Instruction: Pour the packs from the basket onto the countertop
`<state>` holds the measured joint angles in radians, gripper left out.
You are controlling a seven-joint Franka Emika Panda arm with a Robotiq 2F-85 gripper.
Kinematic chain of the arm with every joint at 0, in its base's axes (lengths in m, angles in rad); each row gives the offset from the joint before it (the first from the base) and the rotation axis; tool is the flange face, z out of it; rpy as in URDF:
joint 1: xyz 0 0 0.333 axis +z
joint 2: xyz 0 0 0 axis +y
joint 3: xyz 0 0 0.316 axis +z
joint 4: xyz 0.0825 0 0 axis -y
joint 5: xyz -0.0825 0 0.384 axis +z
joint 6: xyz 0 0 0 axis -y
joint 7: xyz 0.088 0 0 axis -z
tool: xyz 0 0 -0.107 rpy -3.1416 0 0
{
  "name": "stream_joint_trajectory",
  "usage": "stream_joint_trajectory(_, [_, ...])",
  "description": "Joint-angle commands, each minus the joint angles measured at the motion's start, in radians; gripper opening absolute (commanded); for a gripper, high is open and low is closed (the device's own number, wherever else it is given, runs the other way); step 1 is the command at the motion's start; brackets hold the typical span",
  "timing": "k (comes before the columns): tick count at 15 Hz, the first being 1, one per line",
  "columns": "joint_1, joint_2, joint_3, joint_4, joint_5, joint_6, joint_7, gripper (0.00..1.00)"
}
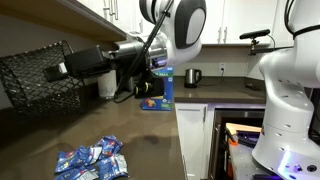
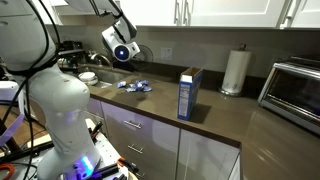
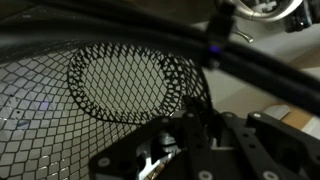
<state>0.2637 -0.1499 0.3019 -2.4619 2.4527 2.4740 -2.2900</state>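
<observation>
several packs (image 1: 92, 160) lie heaped on the near bench (image 1: 150, 135); basket (image 1: 40, 78), tipped sideways at far left, looks empty, rim grasped by hand (image 1: 66, 70). pouring seemingly done; setting down remains.

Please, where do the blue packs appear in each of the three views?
In an exterior view: the packs lie bottom left on the countertop.
In an exterior view: small, left of centre.
Wrist view: absent; only the basket mesh shows.
Shared landmark: the tall blue box.
</observation>
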Motion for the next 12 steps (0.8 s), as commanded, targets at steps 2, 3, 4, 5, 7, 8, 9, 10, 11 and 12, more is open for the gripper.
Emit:
stream_joint_trajectory(2, [-0.008,-0.026,0.050,0.046,0.029,0.225,0.021,0.03])
stream_joint_trajectory(3, [-0.007,-0.024,0.058,0.055,0.020,0.265,0.030,0.03])
stream_joint_trajectory(4, [-0.006,-0.021,0.066,0.064,0.005,0.310,0.044,0.03])
stream_joint_trajectory(5, [0.013,-0.016,0.058,0.073,-0.001,0.353,0.056,0.03])
stream_joint_trajectory(7, [0.019,-0.010,0.068,0.088,-0.017,0.441,0.067,0.04])
stream_joint_trajectory(8, [0.023,-0.008,0.073,0.097,-0.023,0.493,0.067,0.03])
stream_joint_trajectory(9, [0.029,-0.002,0.077,0.105,-0.038,0.544,0.069,0.03])
stream_joint_trajectory(10, [0.034,0.002,0.081,0.112,-0.053,0.593,0.072,0.03])
stream_joint_trajectory(11, [0.043,0.009,0.083,0.113,-0.090,0.626,0.078,0.03])
stream_joint_trajectory(12, [0.054,0.015,0.083,0.115,-0.124,0.658,0.083,0.03])
